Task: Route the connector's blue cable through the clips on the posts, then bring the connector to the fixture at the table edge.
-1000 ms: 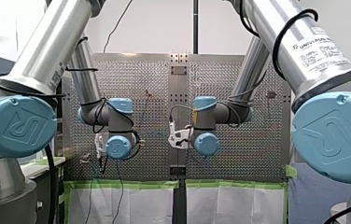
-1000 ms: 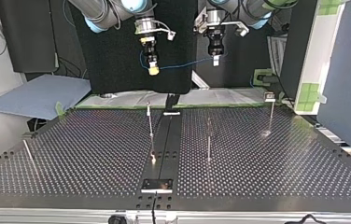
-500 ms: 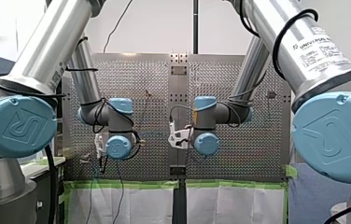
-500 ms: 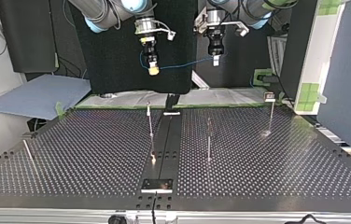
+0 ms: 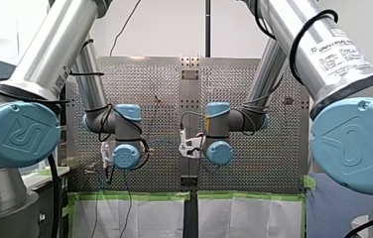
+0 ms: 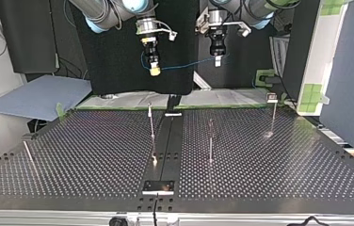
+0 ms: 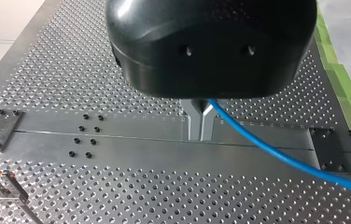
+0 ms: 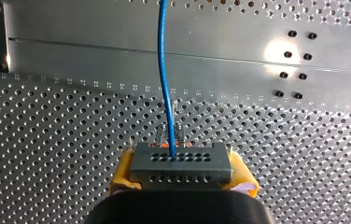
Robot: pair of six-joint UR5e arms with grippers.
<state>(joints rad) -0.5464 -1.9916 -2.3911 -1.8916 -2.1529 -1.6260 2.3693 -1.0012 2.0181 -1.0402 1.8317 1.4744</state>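
Observation:
High above the table's far edge in the top view, my right gripper [image 6: 155,69] is shut on the grey connector [image 8: 181,164], which sits between its yellow pads [image 8: 123,173]. The blue cable [image 6: 189,63] leaves the connector and hangs in a shallow sag across to my left gripper [image 6: 217,59]. In the left wrist view, my left gripper [image 7: 200,133] has its metal fingers shut on the blue cable [image 7: 281,158], which trails off to one side. Three thin posts [image 6: 151,123] [image 6: 210,141] [image 6: 273,115] stand on the perforated table below. A small plate fixture [image 6: 158,187] lies at the near table edge.
A thin slanted rod [image 6: 28,154] stands at the top view's left. A grey-blue sheet [image 6: 38,96] lies beyond the table's far left corner. A white panel with green tape [image 6: 323,56] rises at the right. In the front view the wrists [image 5: 126,156] hide both grippers.

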